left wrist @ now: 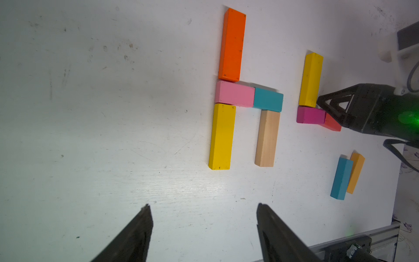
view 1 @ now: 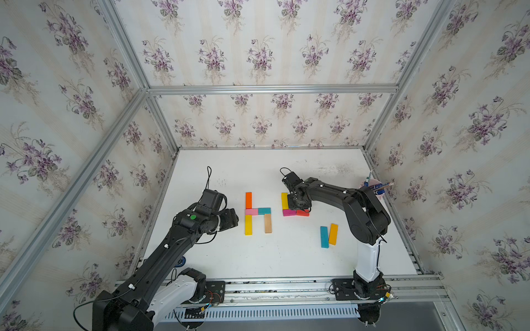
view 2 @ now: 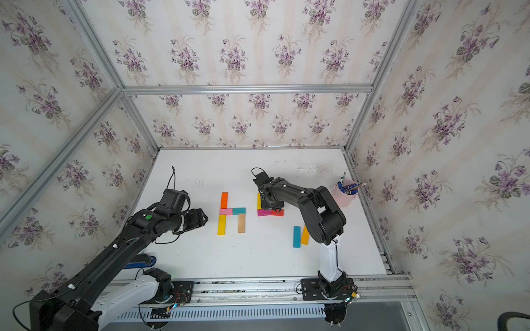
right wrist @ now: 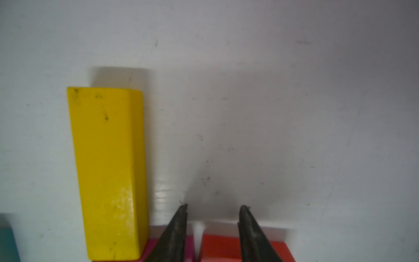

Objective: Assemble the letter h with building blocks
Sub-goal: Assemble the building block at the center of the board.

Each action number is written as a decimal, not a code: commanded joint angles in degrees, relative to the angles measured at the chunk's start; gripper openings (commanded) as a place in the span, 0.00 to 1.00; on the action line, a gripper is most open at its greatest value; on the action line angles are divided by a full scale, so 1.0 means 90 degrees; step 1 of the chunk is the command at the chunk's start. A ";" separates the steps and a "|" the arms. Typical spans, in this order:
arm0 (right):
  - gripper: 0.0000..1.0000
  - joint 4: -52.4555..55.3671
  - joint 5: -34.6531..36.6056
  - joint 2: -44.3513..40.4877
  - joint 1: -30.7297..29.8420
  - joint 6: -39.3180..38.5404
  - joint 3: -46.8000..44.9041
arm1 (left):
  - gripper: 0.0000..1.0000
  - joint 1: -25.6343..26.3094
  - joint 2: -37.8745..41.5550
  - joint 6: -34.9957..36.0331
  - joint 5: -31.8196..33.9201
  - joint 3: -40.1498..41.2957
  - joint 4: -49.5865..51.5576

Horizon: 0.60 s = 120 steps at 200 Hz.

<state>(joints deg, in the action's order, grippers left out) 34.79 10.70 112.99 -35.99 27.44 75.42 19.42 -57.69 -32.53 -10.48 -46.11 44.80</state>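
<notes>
tabletop (view 1: 272, 258) carries an h: orange bar (view 1: 248, 200), pink bar (view 1: 251, 211), teal bar (view 1: 264, 211), yellow bar (view 1: 248, 225), tan bar (view 1: 268, 223). beside it a second yellow bar (view 1: 284, 200) meets the magenta bar (view 1: 289, 212) and red bar (view 1: 303, 213); the right gripper (right wrist: 213, 209) sits low over their seam, jaws slightly parted, pinching nothing. blue bar (view 1: 324, 237) and amber bar (view 1: 333, 234) lie side by side nearby. left gripper (left wrist: 204, 211) hovers spread wide.

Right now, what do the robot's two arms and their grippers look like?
The left arm and right arm are mostly black, each with a white link near its base. A round green dot marks the left one. Thin black cables loop at the wrists. The left gripper and right gripper have slim black fingers tapering to points.
</notes>
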 commanded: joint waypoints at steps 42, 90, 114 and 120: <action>0.39 0.0139 0.0132 -0.0128 -0.0043 -0.0001 -0.0057 | 0.75 -0.0004 -0.0016 0.0028 -0.0016 0.0050 -0.0080; 0.39 0.0162 0.0138 -0.0148 -0.0115 -0.0036 -0.0069 | 0.75 -0.0001 0.0014 0.0021 -0.0028 0.0085 -0.0083; 0.38 0.0168 0.0139 -0.0181 -0.0124 -0.0039 -0.0060 | 0.75 0.0000 0.0014 0.0018 -0.0027 0.0092 -0.0085; 0.38 0.0177 0.0148 -0.0198 -0.0124 -0.0036 -0.0057 | 0.75 0.0000 0.0014 0.0020 -0.0027 0.0094 -0.0085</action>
<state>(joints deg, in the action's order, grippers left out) 35.03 11.14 112.22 -36.97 27.22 74.89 19.42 -57.67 -32.58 -10.48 -45.41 44.77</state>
